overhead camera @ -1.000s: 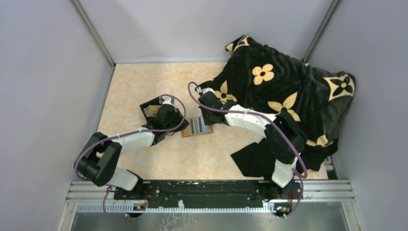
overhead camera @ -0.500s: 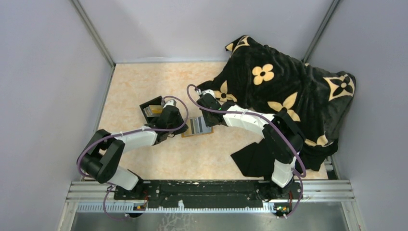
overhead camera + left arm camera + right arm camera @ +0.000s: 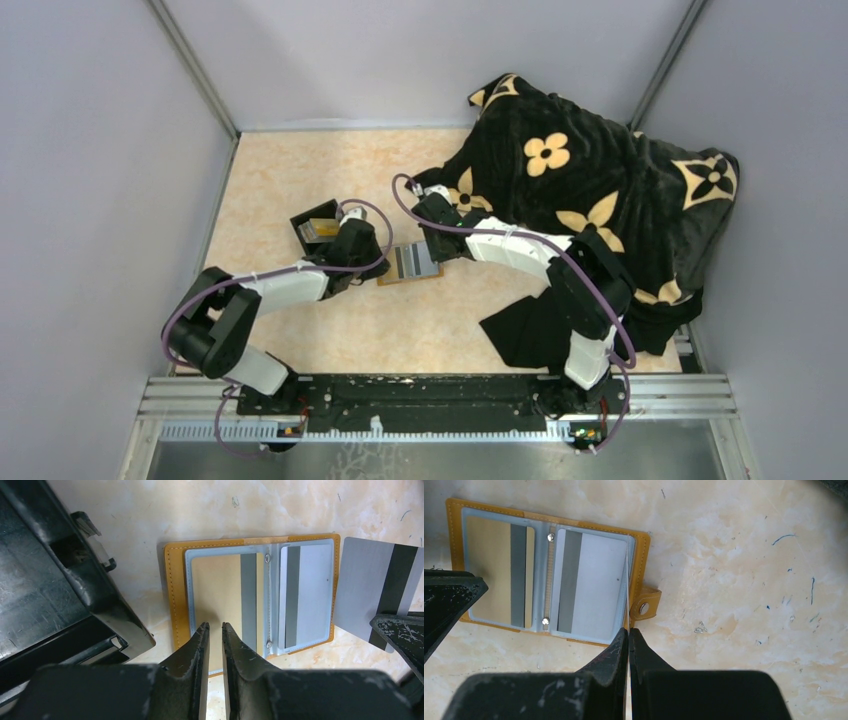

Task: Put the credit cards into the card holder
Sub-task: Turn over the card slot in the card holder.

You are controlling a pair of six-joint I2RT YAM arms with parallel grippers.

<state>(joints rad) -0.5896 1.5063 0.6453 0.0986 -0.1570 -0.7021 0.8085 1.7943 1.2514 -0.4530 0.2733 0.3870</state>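
Marbled tabletop, open card holder (2 cards inside)

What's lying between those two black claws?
The open card holder, between the left gripper and the right gripper, which pinches a silver card; the top view shows it.

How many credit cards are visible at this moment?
3. A golden card in one pocket of the card holder, a silver card in the other pocket, a second silver card held by the right gripper. The black box may hide more.
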